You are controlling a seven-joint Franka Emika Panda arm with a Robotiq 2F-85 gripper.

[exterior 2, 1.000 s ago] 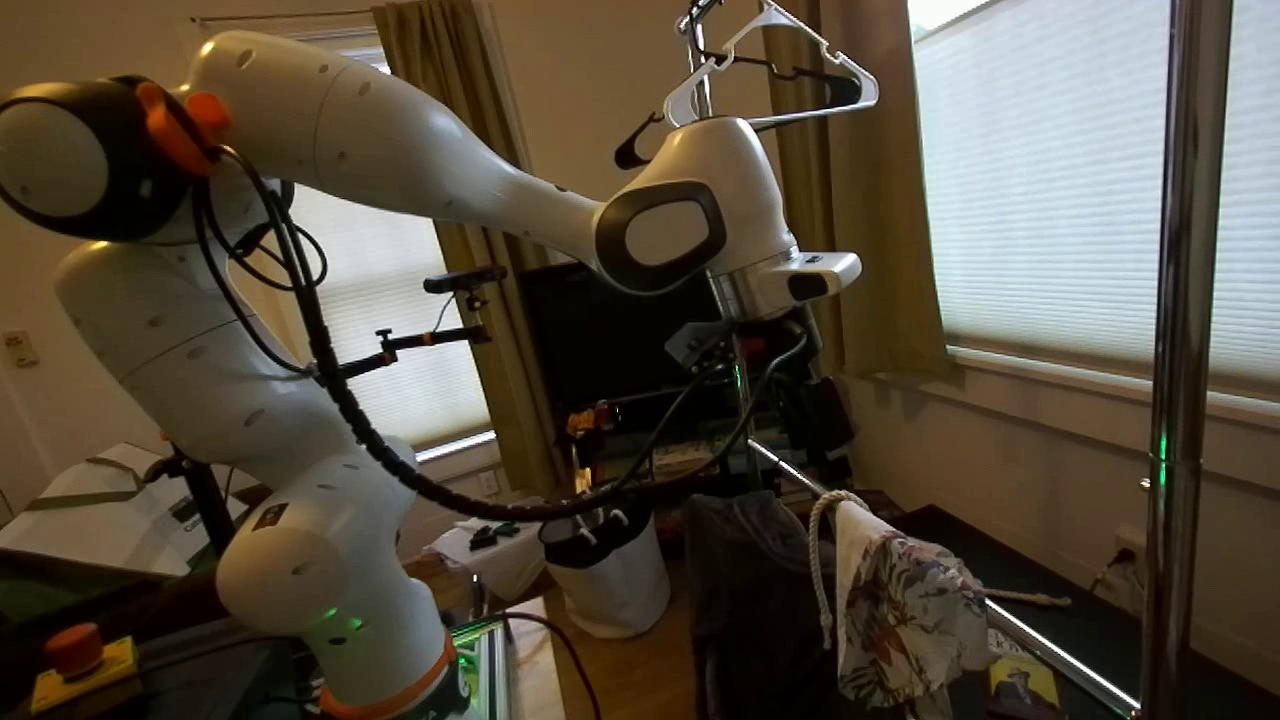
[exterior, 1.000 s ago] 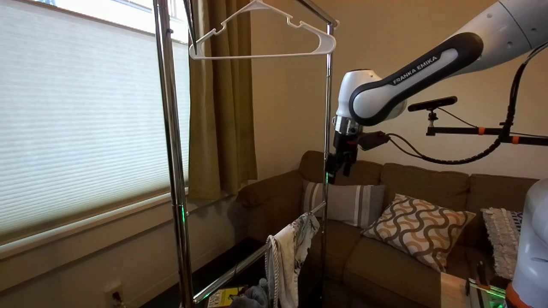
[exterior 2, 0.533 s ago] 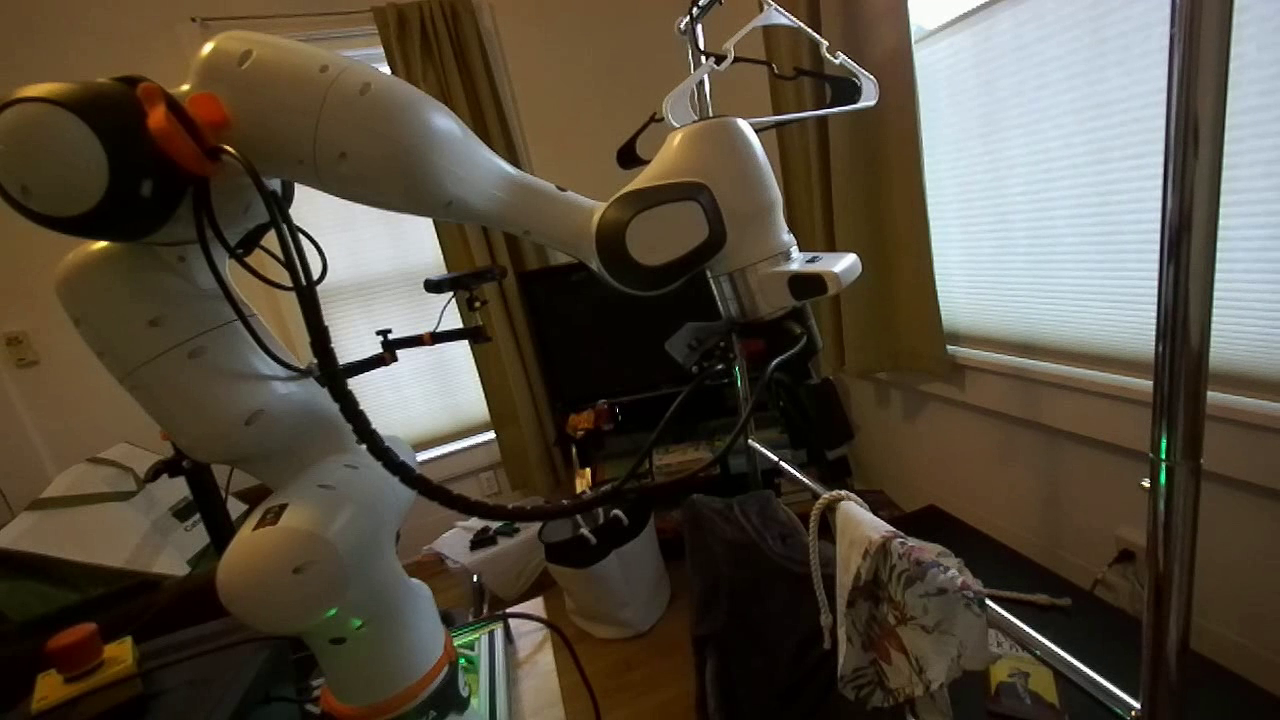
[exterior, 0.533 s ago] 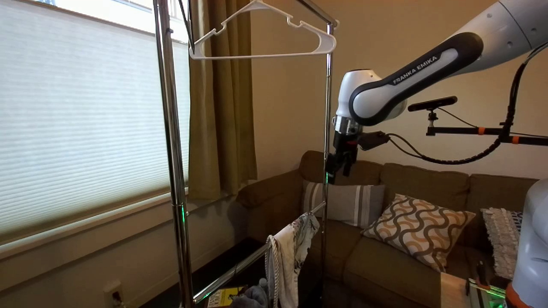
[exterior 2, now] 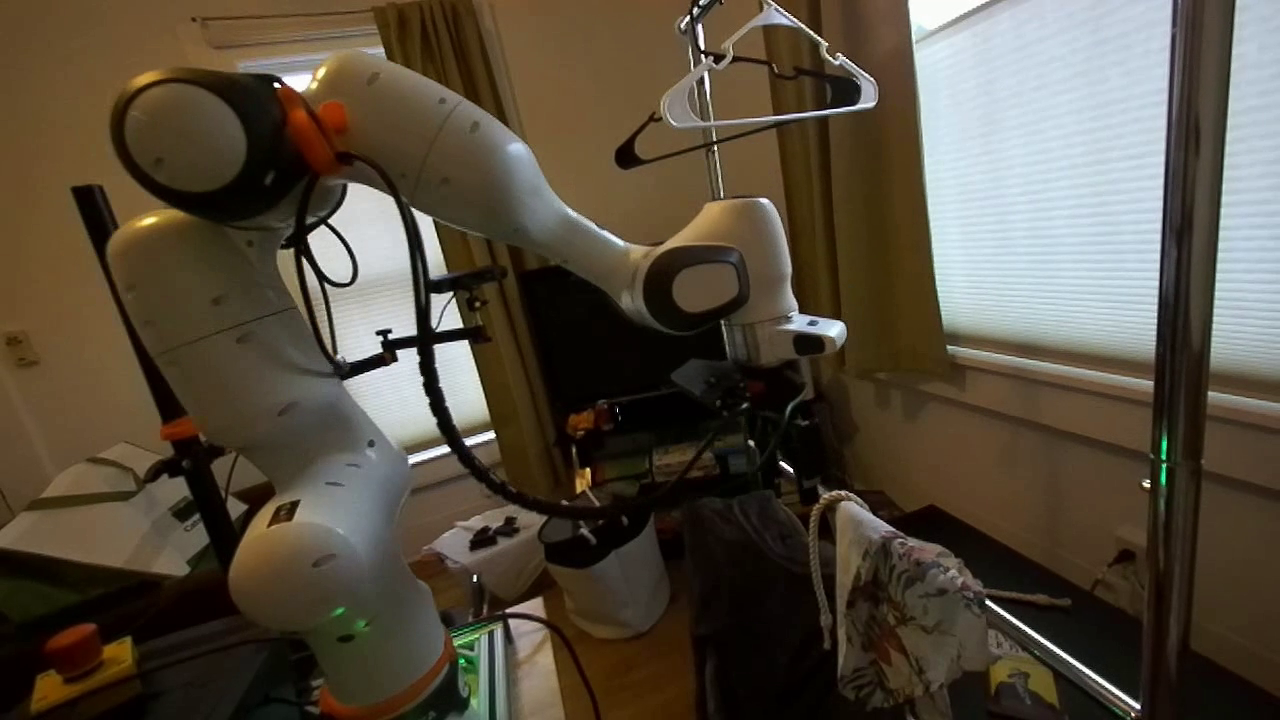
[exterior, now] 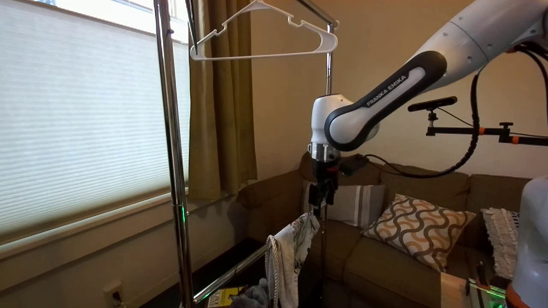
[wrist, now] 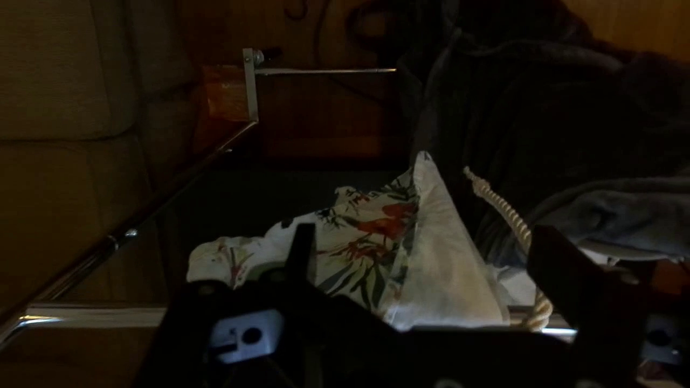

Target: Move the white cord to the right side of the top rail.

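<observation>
Jaws of the gripper are standing wide apart in the wrist view, gripping nothing. Floral cloth is showing beneath them, draping over the lower crossbar; whether the tips are touching it is not clear. Just beside the cloth, the white cord is looping over the same crossbar, one stretch passing behind a finger in that view. In an exterior view the gripper is hovering at the cloth's far end, a gap showing between it and the cord. Near the cord, a dark garment is hanging. Well above, a white hanger is dangling and the top rail is crossing the upper edge. Farthest back, a brown sofa is carrying a wavy-patterned cushion.
</observation>
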